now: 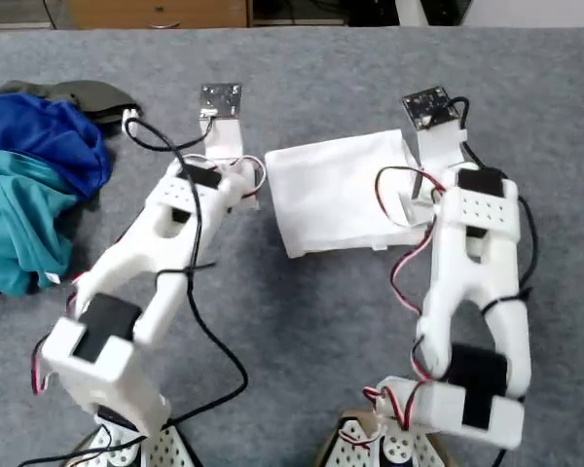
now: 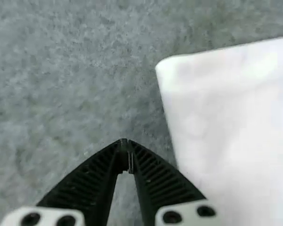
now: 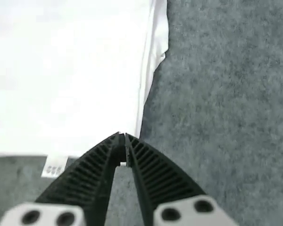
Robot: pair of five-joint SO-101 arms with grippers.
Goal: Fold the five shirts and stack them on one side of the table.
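White shirt (image 1: 331, 195), long axis roughly left-right.

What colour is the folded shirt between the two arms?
White; the folded shirt shows best in the high view.

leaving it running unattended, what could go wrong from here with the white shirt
The left gripper and right gripper sit shut by the folded white shirt's edges; a sideways push could drag it open. Its layered edge looks loose and may snag. Stacking beside the unfolded pile could tangle them.
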